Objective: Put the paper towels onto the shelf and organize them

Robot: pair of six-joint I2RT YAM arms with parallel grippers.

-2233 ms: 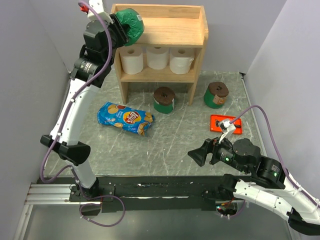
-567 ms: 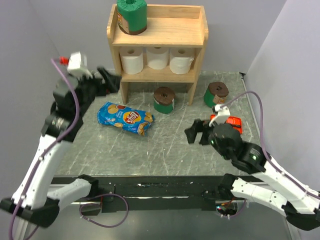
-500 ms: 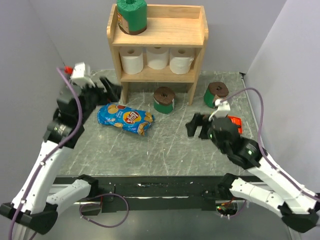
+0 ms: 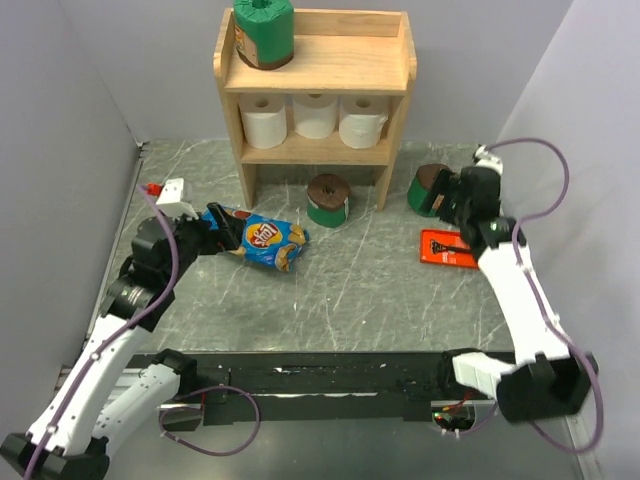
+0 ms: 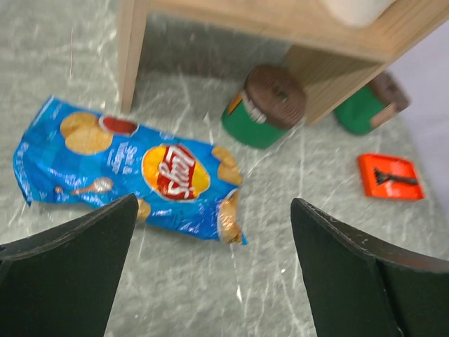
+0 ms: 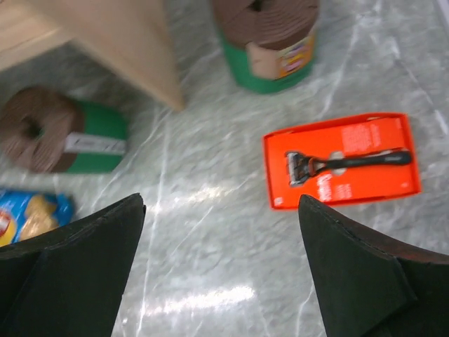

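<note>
grey marbled tabletop [image 4: 350, 300], shelf [image 4: 315, 65] at back, green roll [image 4: 264, 32] on its top board, white rolls [image 4: 316, 115] on its lower tier, two more green rolls [image 4: 328, 200] standing before it, left claw [image 5: 214, 203] and right claw [image 6: 221, 200] spread, empty

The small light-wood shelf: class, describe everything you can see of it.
The small light-wood shelf stands at the back of the grey marbled table on side legs. It has two tiers, with a low rim on the top board. A green-wrapped paper towel roll stands at that board's left end; three white rolls sit side by side on the lower tier.
</note>
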